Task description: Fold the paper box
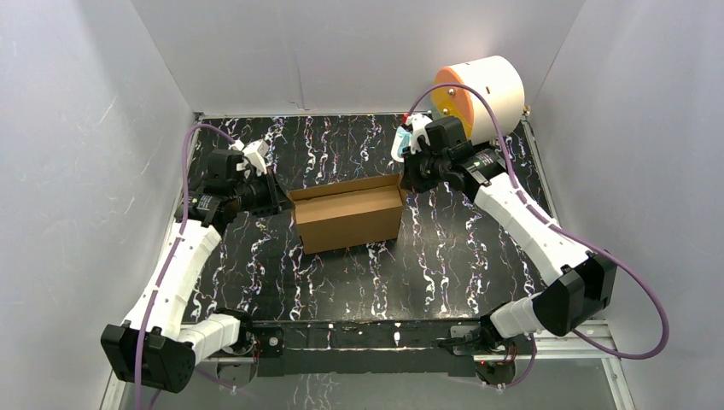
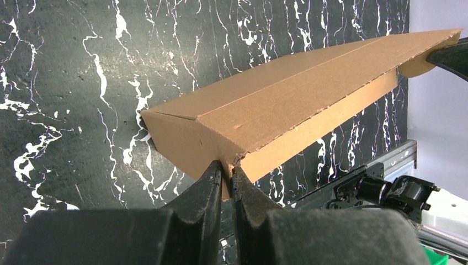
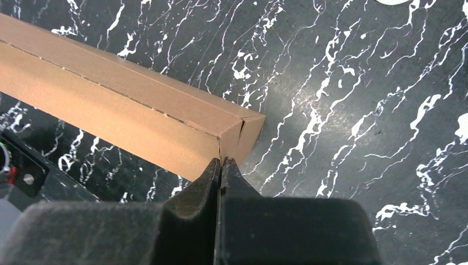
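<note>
Left gripper [image 2: 226, 168]: its two black fingers are pinched together on a thin cardboard edge at the left end corner of the plain brown cardboard paper box [image 2: 276, 110].
Right gripper [image 3: 222, 163]: fingers pressed together at the corner seam of the opposite end. They look clamped on the end wall, though the sheet between them is too thin to make out.
Paper box position: mid-table on the black, white-veined marbled tabletop [image 1: 478, 273], partly formed, with a front wall standing and the top open. From the wrist views its underside may be clear of the surface, but that cannot be told for sure.
Long axis: runs left to right between the two grippers, with the right end angled slightly toward the far wall.
Direction from tools: the box lies inward from each gripper, to the right of the left one and to the left of the right one.
Nearer arm: neither, since each arm has its own end and the middle span is unsupported.
Coming move (judged): any fold or lift must be carried by both ends together along that axis, or the thin walls may twist or buckle.
Far corner: a white cylinder with an orange face [image 1: 482, 94] stands behind the right arm, well apart from the box.
</note>
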Robot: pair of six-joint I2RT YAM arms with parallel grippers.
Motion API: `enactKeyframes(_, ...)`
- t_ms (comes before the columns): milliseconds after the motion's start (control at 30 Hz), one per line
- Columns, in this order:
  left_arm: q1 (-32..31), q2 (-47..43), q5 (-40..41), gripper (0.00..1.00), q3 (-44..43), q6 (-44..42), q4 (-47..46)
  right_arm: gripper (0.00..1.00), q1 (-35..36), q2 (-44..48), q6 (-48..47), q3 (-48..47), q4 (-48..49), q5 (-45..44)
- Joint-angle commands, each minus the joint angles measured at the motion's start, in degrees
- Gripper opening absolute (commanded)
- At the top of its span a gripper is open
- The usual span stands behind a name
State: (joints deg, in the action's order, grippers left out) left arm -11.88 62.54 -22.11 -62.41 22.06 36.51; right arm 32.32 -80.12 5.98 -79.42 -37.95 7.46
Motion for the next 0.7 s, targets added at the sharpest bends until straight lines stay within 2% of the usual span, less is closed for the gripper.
enactKeyframes(0, -2.18, 0.95, -0.1, 0.05, -0.44, 2.63, 1.02, 0.03, 0.42, -0.93, 6.87, -4.25, -0.96, 3.27)
enactKeyframes(267, -3.91, 1.09, 1.84, 0.04, -0.13, 3.16, 0.67, 0.02, 0.42, -6.05, 11.85, -9.57, -6.48, 3.29)
enactKeyframes(667, -4.37, 0.81, 2.33, 0.04, 0.78, 3.98, -0.09, 0.0, 0.63, -2.99, 12.26, -4.4, -4.41, -2.27)
